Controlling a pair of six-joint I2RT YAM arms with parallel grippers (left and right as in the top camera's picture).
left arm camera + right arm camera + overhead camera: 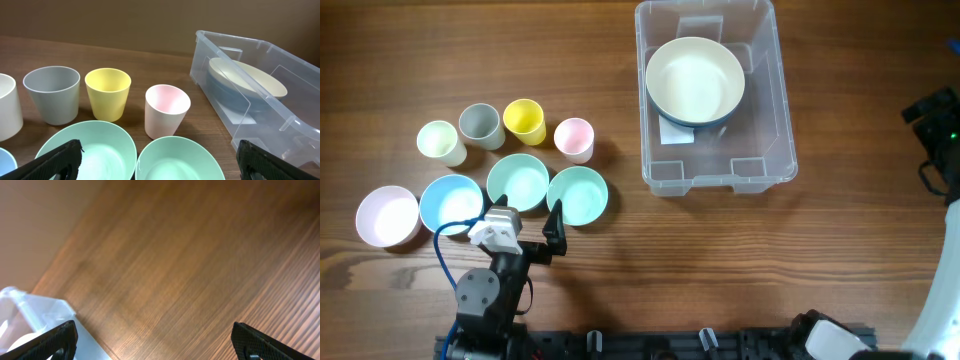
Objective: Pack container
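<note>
The clear container (785, 110) stands at the back right of centre and holds a bowl, cream inside and blue outside. It also shows in the left wrist view (220, 65) and its corner shows in the right wrist view (45, 315). My left gripper (525, 228) is open and empty at the front left, just in front of two mint green bowls (518, 182) (577, 194). My right gripper (935, 110) is open and empty (155, 342) at the far right, over bare table.
A pink bowl (387, 216) and a blue bowl (451, 203) sit left of the green ones. Behind them stand a pale cup (441, 142), a grey cup (480, 125), a yellow cup (524, 121) and a pink cup (574, 139).
</note>
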